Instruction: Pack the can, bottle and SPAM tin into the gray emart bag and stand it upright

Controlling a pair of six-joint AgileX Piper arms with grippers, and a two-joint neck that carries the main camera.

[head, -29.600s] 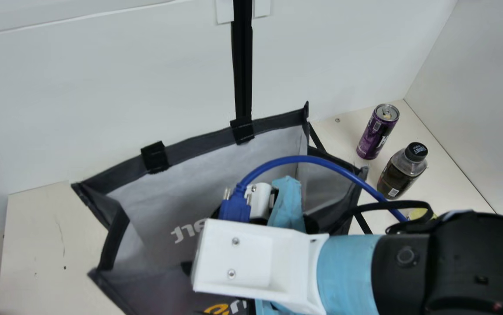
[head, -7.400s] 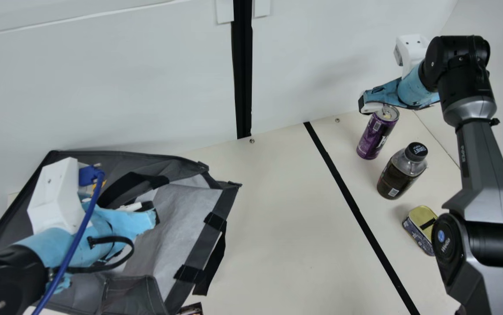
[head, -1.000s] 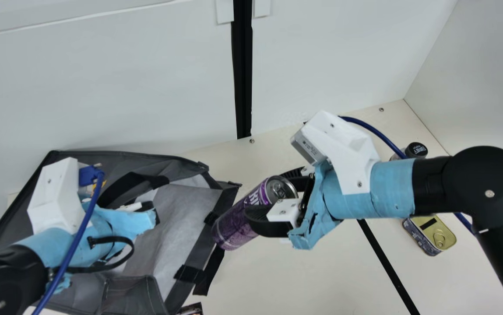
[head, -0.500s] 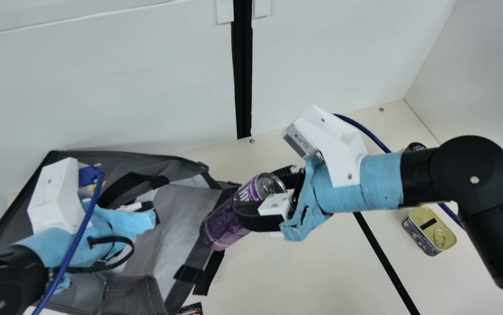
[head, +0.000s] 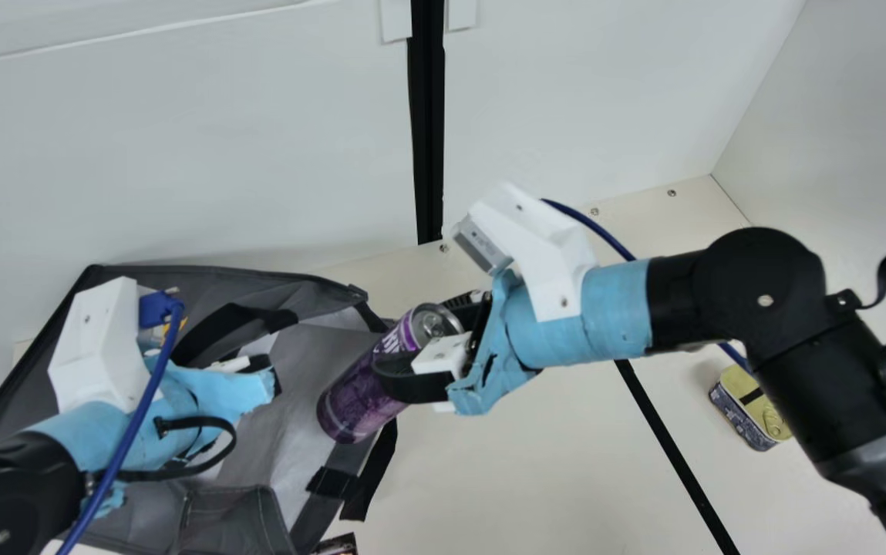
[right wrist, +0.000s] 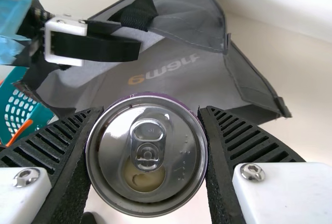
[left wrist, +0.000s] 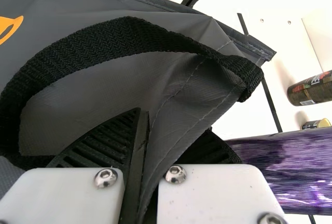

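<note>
Cream table (head: 504,470), white walls (head: 180,154); left pincer (head: 259,368) tight on bag (head: 296,424), right pincer (head: 413,338) tight on can (head: 354,401)

From the neck, your main view looks down on the surface (head: 520,462), bag (head: 296,408) at 8 o'clock; your 2 wrist views face that bag closer up.

one each: can (head: 354,401), bottle (left wrist: 312,88), tin (head: 749,410), bag (head: 308,362)

Can (right wrist: 147,154) between ribbed black jaws
</note>
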